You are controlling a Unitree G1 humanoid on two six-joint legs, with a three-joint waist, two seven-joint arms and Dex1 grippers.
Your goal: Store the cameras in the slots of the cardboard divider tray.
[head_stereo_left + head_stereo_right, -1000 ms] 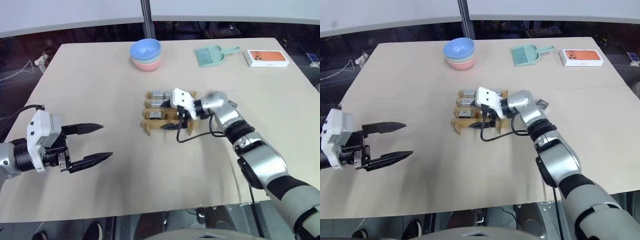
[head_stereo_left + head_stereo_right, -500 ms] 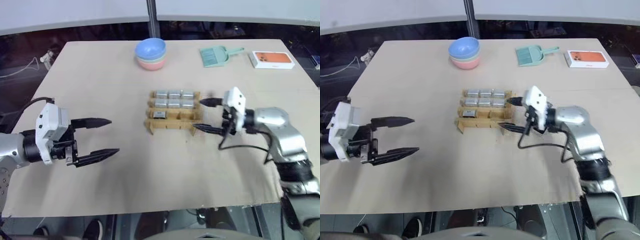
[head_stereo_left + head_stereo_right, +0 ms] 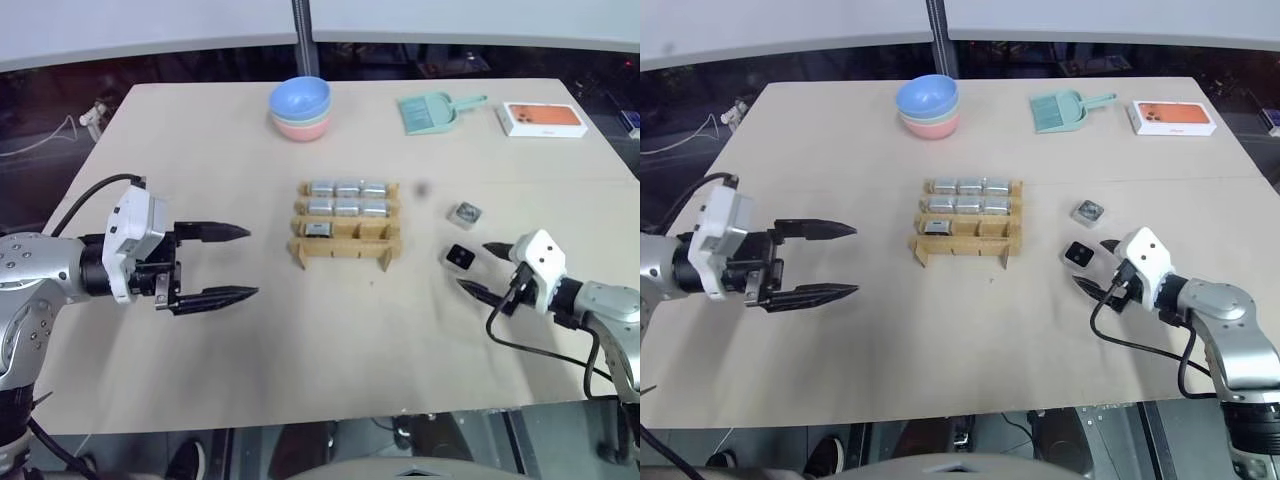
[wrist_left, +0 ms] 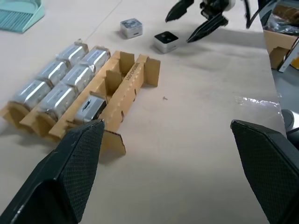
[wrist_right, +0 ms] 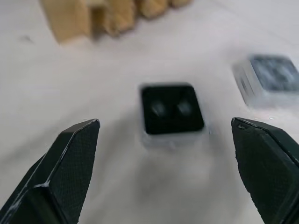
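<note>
The cardboard divider tray (image 3: 345, 247) stands mid-table. Its two far rows hold three silver cameras (image 3: 347, 198) each, and one more camera (image 3: 316, 230) sits in the third row's left slot. Two loose cameras lie to the tray's right: one black face up (image 3: 459, 257), one further back (image 3: 466, 212). My right gripper (image 3: 478, 268) is open, its fingers either side of the black-faced camera (image 5: 172, 112) and short of it. My left gripper (image 3: 250, 262) hovers open left of the tray (image 4: 124, 77), holding nothing.
At the table's far side are stacked blue and pink bowls (image 3: 300, 107), a teal dustpan (image 3: 432, 111) and an orange-and-white box (image 3: 541, 118). Bare tabletop lies in front of the tray and between the grippers.
My right gripper has left the tray, swinging right and back toward me, and now faces the two loose cameras. My left gripper has edged a little toward the tray.
</note>
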